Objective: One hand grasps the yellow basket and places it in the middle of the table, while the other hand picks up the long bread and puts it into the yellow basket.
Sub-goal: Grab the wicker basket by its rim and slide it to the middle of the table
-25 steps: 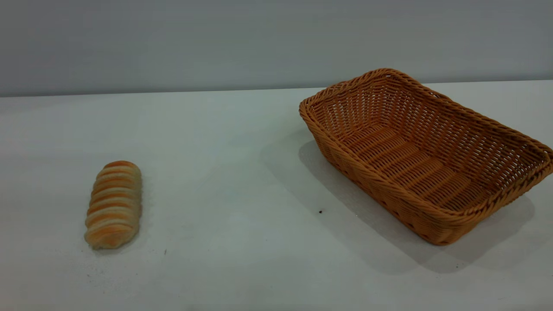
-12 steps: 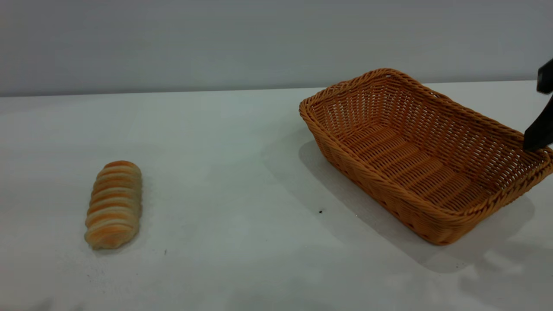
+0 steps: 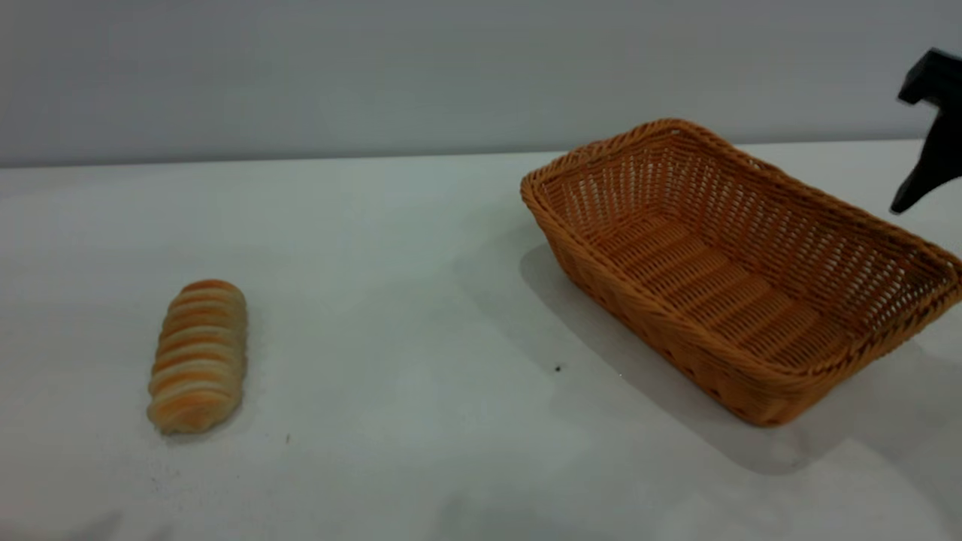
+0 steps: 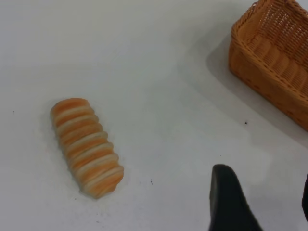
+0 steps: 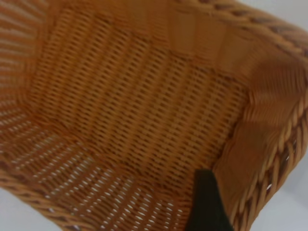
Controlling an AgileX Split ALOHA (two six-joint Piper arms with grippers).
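Plainly, the yellow basket [image 3: 740,274] looks light and fairly stiff, a woven shell with open sloped sides, so its braided rim is the natural place to pinch, one finger inside the wall and one outside. It sits empty toward the right side of the table [image 3: 421,248], not at the middle. The long bread [image 3: 198,355] lies well apart on the left; it looks soft and easily squashed, so I judge a gentle grip across its narrow width at mid-length would suit it. The right gripper [image 3: 930,131] hangs in the air above the basket's far right rim, holding nothing; its wrist view shows one dark finger just inside the wall near the rim, and whether its fingers are spread I cannot tell. The left gripper [image 4: 262,202] hovers above bare tabletop between bread and basket, fingers parted with white table between them, empty and touching nothing.
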